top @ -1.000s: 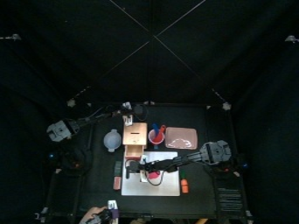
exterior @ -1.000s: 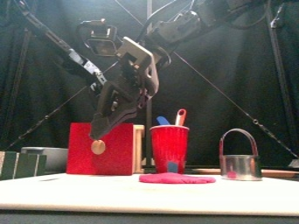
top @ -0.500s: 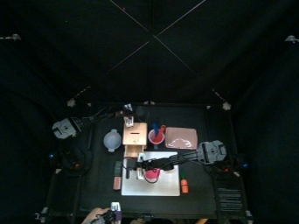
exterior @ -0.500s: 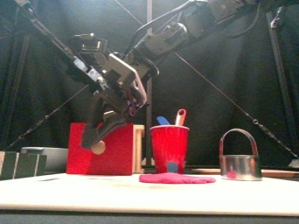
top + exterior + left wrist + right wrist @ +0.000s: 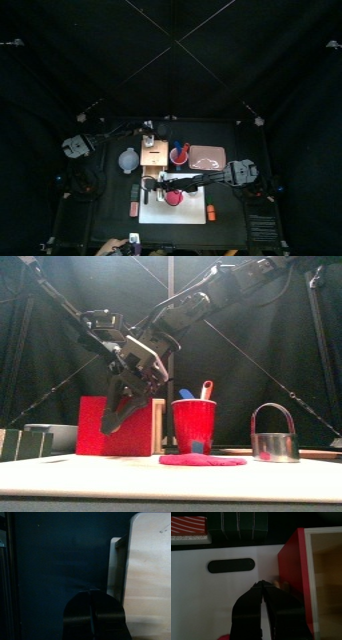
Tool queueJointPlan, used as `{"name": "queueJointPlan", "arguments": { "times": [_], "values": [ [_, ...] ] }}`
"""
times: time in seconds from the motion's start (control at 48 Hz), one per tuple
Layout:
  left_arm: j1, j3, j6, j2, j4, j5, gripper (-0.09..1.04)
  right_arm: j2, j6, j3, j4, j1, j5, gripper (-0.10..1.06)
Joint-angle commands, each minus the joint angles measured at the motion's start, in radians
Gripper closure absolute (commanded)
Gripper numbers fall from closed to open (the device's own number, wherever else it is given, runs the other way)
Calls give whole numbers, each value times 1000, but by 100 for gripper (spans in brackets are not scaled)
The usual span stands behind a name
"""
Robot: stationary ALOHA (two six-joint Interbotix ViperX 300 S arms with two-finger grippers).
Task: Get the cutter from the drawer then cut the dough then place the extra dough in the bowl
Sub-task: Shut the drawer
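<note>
The red drawer front (image 5: 91, 426) of the pale wooden box (image 5: 155, 153) faces the white board (image 5: 190, 216). My right gripper (image 5: 118, 423) reaches in from the right and hangs right in front of it, hiding the knob in the front view. In the right wrist view its jaws (image 5: 261, 585) are shut, with the knob (image 5: 282, 586) peeking out beside them against the drawer front (image 5: 291, 567). A flat pink dough (image 5: 203, 460) lies on the board. The metal cutter (image 5: 274, 440) stands at the right. My left gripper (image 5: 92, 596) sits shut beside the box (image 5: 150, 572).
A red cup (image 5: 194, 424) with toy knives stands next to the box, and a pink tray (image 5: 210, 157) lies behind it. The blue-grey bowl (image 5: 127, 158) is left of the box. Dark sushi blocks (image 5: 238, 523) and a striped toy (image 5: 188, 524) lie off the board's left edge.
My right gripper has swung down and left until it covers the drawer knob in the front view. The left arm, dough and cutter have stayed put.
</note>
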Motion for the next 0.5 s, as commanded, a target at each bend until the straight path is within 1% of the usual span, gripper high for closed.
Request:
{"name": "queueJointPlan", "arguments": {
  "times": [0.021,0.5],
  "values": [
    [-5,-29,0,-12,2,-3,76,-23,3,-23,-15,-20,-3,76],
    [-20,-31,-3,-14,2,3,76,-23,3,-41,-98,-75,9,76]
  ]
}}
